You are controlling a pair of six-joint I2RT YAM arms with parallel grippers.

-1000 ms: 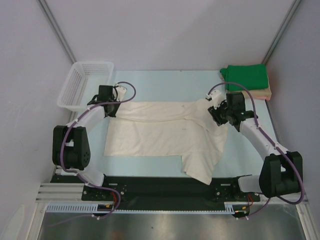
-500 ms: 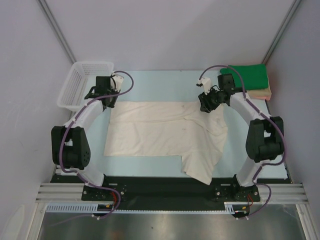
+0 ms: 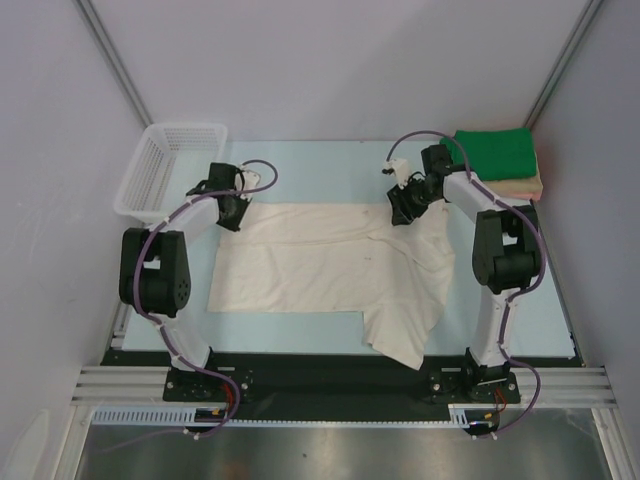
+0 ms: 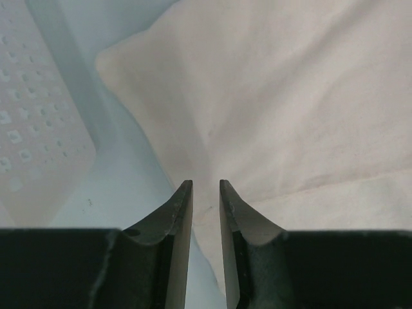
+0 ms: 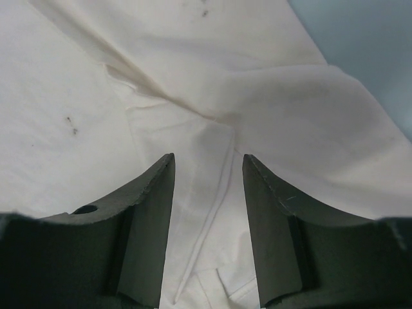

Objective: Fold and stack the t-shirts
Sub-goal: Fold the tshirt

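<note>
The cream-white t-shirt (image 3: 320,265) lies spread flat on the pale blue table (image 3: 330,165), with one flap hanging toward the near edge. My left gripper (image 3: 232,214) hovers at its back left corner, jaws a narrow gap apart; in the left wrist view (image 4: 205,183) the shirt's edge (image 4: 290,96) lies beneath them, not pinched. My right gripper (image 3: 401,211) is open over the shirt's back right part; in the right wrist view (image 5: 207,156) a seam and folds of the cloth (image 5: 84,96) show between the jaws. The green t-shirt (image 3: 495,153) sits folded on the peach-tan one (image 3: 527,187) at the back right.
The white lattice basket (image 3: 165,168) stands at the back left, just behind the left gripper; its wall shows in the left wrist view (image 4: 32,129). Grey enclosure walls surround the table. The black rail (image 3: 320,375) with the arm bases runs along the near edge.
The right gripper has moved left and back along the shirt's far edge. The left gripper has lowered a little at the shirt's back left corner. The shirt has barely shifted.
</note>
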